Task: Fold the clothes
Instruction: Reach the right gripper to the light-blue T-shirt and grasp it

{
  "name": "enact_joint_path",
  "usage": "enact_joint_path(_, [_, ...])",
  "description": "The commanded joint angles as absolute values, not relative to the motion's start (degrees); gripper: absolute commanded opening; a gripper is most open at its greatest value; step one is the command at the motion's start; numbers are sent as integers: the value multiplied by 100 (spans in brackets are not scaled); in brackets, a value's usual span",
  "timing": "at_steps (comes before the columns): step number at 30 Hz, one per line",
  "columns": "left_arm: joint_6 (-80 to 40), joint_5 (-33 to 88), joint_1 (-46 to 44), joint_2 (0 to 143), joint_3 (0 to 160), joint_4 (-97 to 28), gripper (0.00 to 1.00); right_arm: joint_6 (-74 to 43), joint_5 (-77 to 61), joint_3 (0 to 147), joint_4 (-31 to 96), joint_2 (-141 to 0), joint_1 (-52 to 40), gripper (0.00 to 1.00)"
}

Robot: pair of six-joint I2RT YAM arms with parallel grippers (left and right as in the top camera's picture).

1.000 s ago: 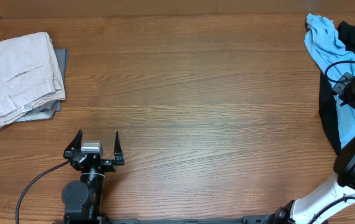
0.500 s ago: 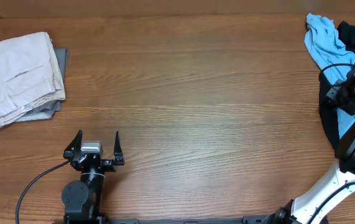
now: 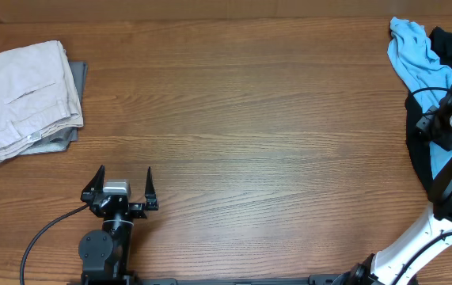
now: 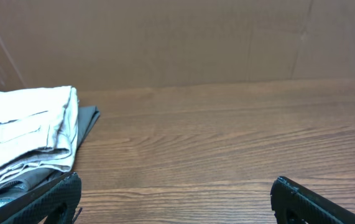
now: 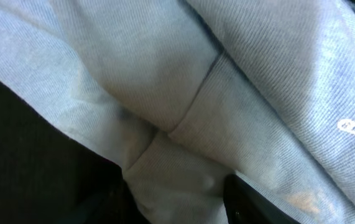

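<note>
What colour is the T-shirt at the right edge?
The T-shirt is light blue; the overhead view shows it best.

A brown wood-grain table (image 3: 241, 119) is stretching across the whole scene under soft, even light, while a plain brown board wall (image 4: 183, 43) is standing along its far edge.

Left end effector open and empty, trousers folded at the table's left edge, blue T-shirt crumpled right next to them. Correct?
One thing is off. The blue T-shirt isn't next to the trousers; it lies crumpled at the opposite, right edge of the table, as the overhead view shows. The rest holds: left end effector open and empty, trousers folded at the left edge.
</note>
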State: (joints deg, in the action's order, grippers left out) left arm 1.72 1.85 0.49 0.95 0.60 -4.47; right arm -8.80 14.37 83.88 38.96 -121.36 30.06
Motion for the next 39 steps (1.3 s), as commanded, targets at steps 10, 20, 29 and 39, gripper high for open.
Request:
enact_joint_path(10, [281,141,73,27,27,-440,100,-880,1450,8405,3942,-12138,3087,26])
enact_joint_path(20, [281,141,73,27,27,-440,100,-882,1422,9402,4805,-12081,3087,11])
enact_joint_path(29, [281,141,73,27,27,-440,100,-880,1225,9437,4860,-12084,3087,4])
enact_joint_path(39, [281,141,73,27,27,-440,100,-880,12,10123,5863,-11767,2965,4])
